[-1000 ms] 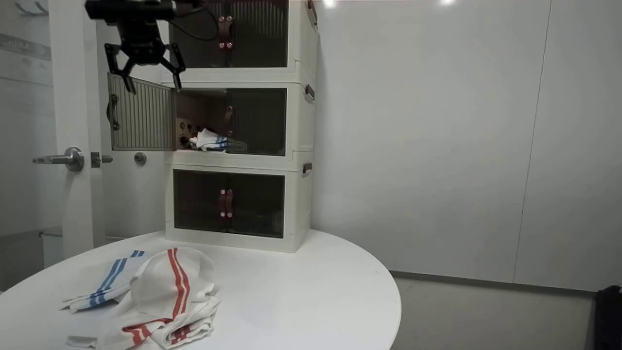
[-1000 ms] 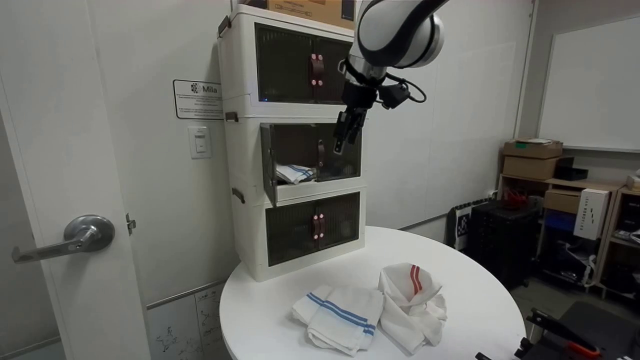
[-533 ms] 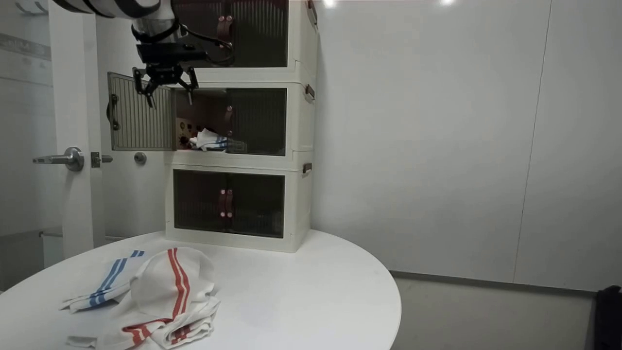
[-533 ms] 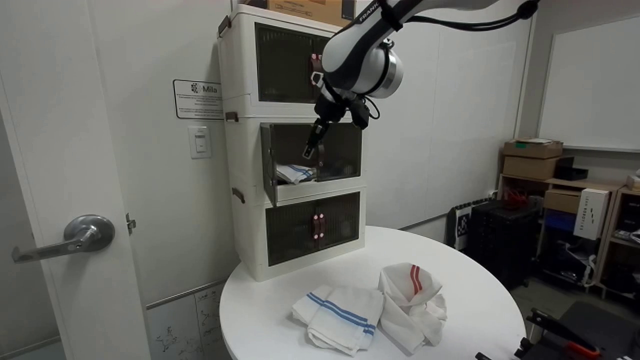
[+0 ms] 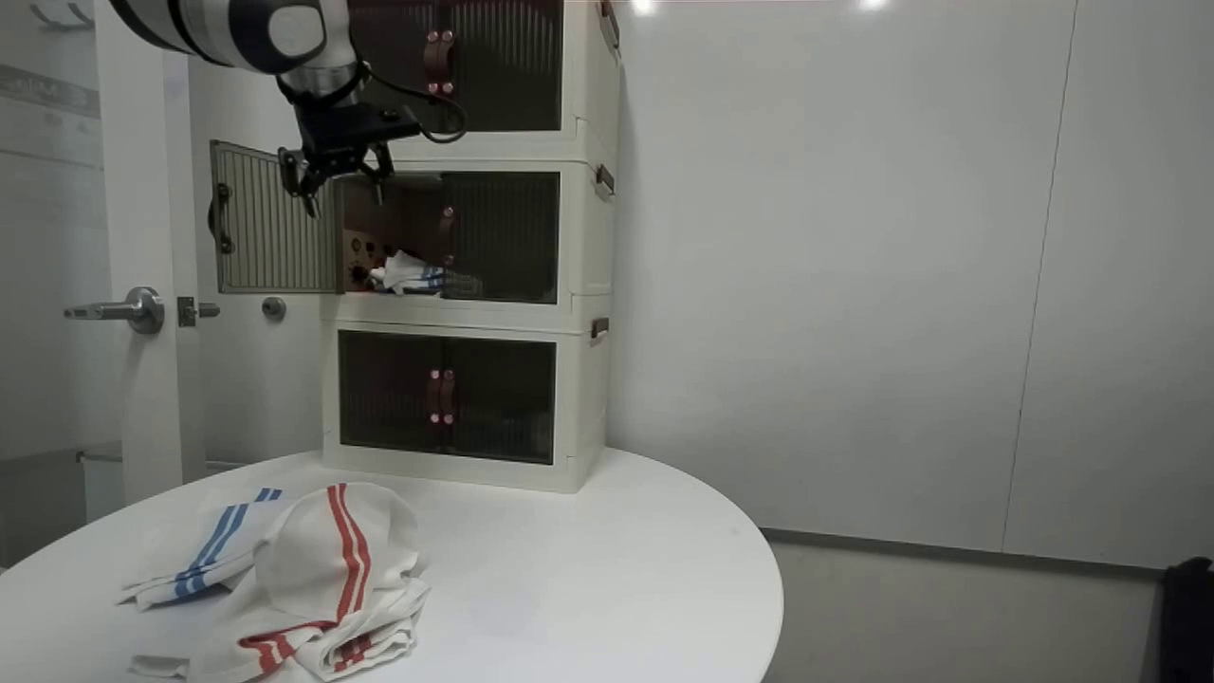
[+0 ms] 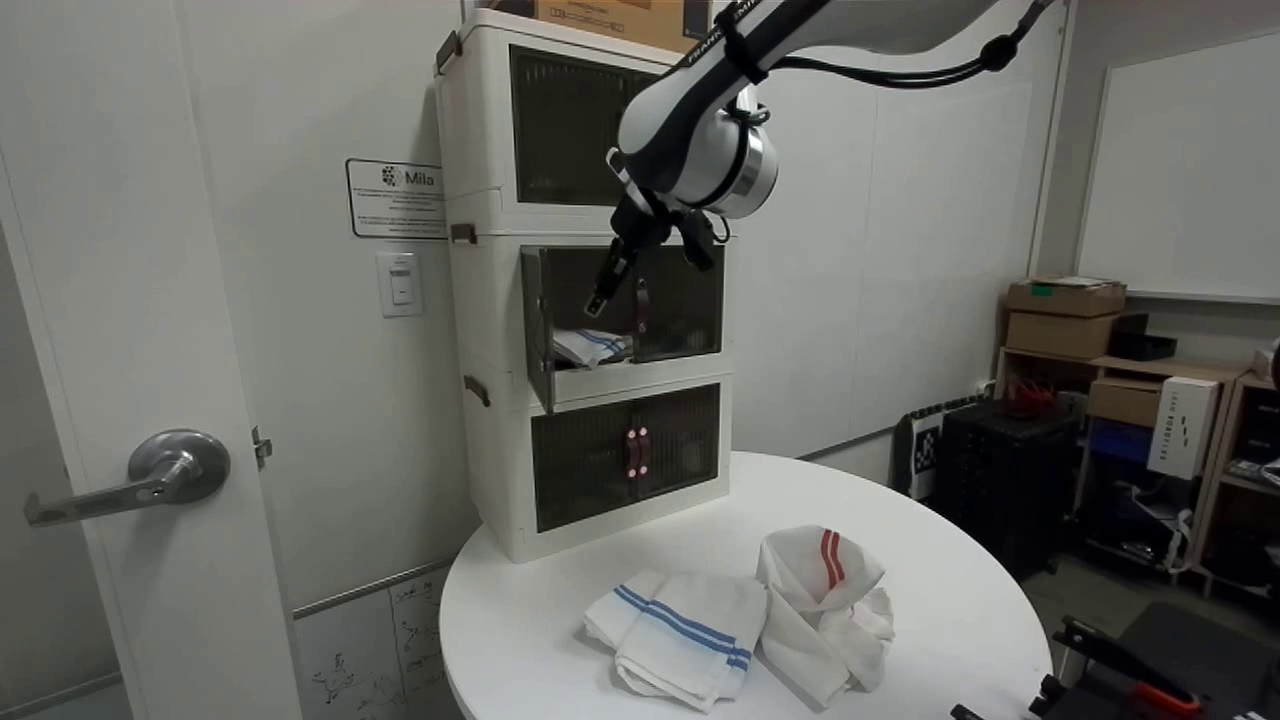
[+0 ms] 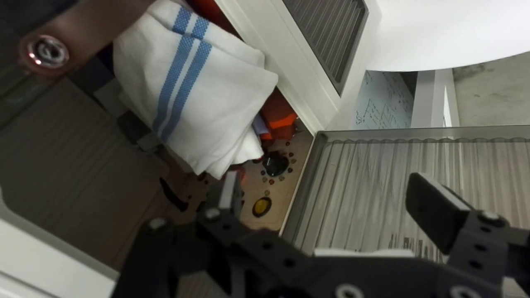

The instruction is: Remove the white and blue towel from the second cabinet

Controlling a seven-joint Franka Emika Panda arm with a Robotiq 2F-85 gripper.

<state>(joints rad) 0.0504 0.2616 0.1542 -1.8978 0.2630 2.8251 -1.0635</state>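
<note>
Hovering with gripper (image 7: 324, 182) spread before second cabinet (image 5: 455, 311)

Standing with fingers (image 7: 432, 213) wide apart, clear of the white and blue towel (image 7: 194, 91) lying inside at ten o'clock (wrist view). Overlooking, in both exterior views, a white table (image 6: 700, 545) bearing a blue-striped cloth (image 6: 680, 645) and, at its three o'clock, a red-striped cloth (image 6: 822, 610). Having a door handle (image 6: 178, 467) at eight o'clock.

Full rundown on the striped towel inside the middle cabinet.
The towel is white, soft-looking woven cloth with two parallel blue stripes, folded into uneven layers. It lies inside the middle cabinet, near the front sill. Orange material shows beside it; what supports it is mostly hidden. The open gripper does not touch it.
</note>
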